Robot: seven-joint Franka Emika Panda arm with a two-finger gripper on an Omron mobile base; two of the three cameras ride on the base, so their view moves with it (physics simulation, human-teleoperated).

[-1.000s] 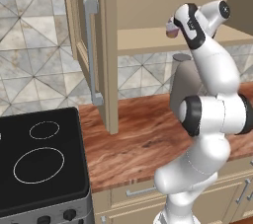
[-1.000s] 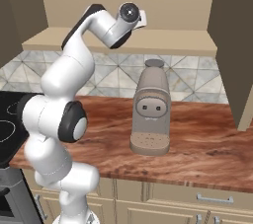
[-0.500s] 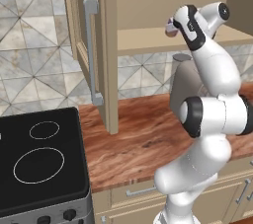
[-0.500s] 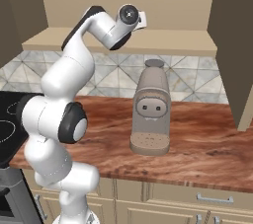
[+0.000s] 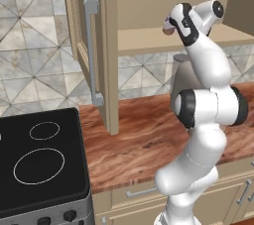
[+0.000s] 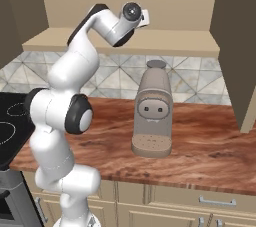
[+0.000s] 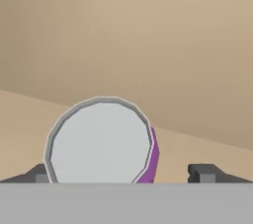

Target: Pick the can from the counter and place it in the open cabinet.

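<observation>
Jaws spread wide and released, purple can [image 7: 104, 141] seen end-on between the two dark fingertips [image 7: 205, 172], nearer the left one, can still tilted on the plain shelf of the open cabinet [image 7: 197, 144], tan back wall behind it.

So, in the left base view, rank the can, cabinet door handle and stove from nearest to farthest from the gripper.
1. can, at the gripper, on the cabinet shelf.
2. cabinet door handle, off to the left.
3. stove, low, far left.
</observation>
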